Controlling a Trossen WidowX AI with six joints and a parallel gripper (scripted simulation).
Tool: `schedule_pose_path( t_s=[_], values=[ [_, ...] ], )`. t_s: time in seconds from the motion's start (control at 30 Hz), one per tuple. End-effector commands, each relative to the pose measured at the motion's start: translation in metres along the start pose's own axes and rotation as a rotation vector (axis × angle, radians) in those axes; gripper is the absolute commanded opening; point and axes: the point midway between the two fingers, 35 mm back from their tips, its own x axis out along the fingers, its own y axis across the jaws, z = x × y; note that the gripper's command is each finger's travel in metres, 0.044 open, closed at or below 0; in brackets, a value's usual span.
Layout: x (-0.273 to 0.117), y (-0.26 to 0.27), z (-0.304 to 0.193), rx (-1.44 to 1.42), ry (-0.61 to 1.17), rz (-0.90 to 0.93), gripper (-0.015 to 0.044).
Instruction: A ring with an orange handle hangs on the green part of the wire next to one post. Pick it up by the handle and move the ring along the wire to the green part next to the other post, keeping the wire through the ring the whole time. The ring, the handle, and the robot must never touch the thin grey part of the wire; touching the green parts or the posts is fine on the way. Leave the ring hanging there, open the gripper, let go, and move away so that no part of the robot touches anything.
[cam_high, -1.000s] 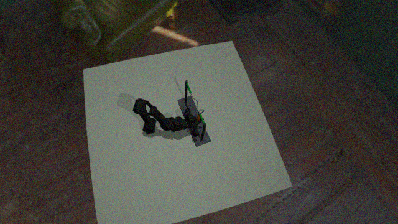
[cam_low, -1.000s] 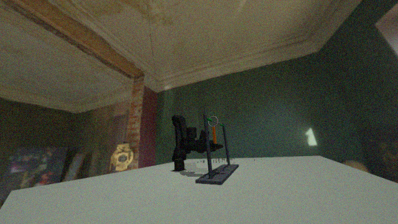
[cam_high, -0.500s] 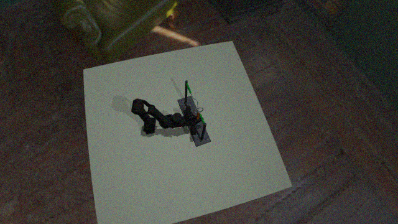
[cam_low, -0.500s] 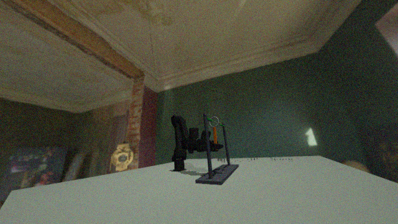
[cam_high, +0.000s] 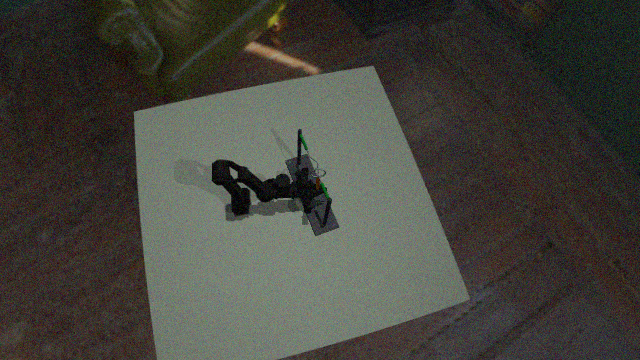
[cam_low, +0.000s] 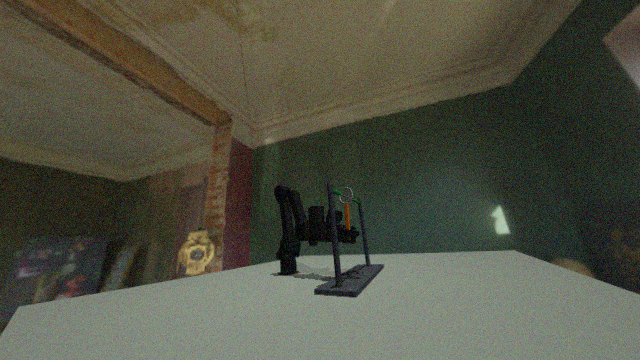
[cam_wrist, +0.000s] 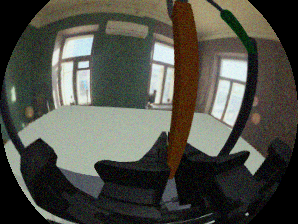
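My gripper (cam_high: 314, 186) (cam_low: 350, 234) (cam_wrist: 166, 134) is shut on the lower end of the orange handle (cam_high: 318, 183) (cam_low: 348, 216) (cam_wrist: 185, 75), which stands upright. The ring (cam_high: 325, 173) (cam_low: 352, 193) is above the handle and appears to be around the grey wire, just past the green part (cam_high: 325, 190) (cam_low: 337, 192) (cam_wrist: 235, 27) by the near post (cam_high: 328, 212) (cam_low: 334, 235) (cam_wrist: 248, 95). The other green part (cam_high: 303, 141) (cam_low: 356, 200) is by the far post (cam_high: 299, 147) (cam_low: 364, 235). The wrist view cuts off most of the ring; contact with the wire cannot be told.
Both posts stand on a grey base (cam_high: 327, 227) (cam_low: 325, 291) on the pale table (cam_high: 225, 300) (cam_low: 250, 320). The near post is to the right of my gripper in the wrist view, the far post at its left edge. The thin grey wire curves between the green parts.
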Motion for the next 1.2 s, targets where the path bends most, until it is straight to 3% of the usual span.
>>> schedule_pose_path(
  t_s=[0.0, 0.63, 1.17],
  values=[
    [0.000, 0.003, -0.002, -0.005, 0.005, -0.026, -0.0150],
    [0.002, 0.034, -0.002, 0.076, 0.000, 0.027, -0.0150],
    [0.000, 0.060, 0.001, 0.133, -0.007, 0.262, -0.0150]
  ],
)
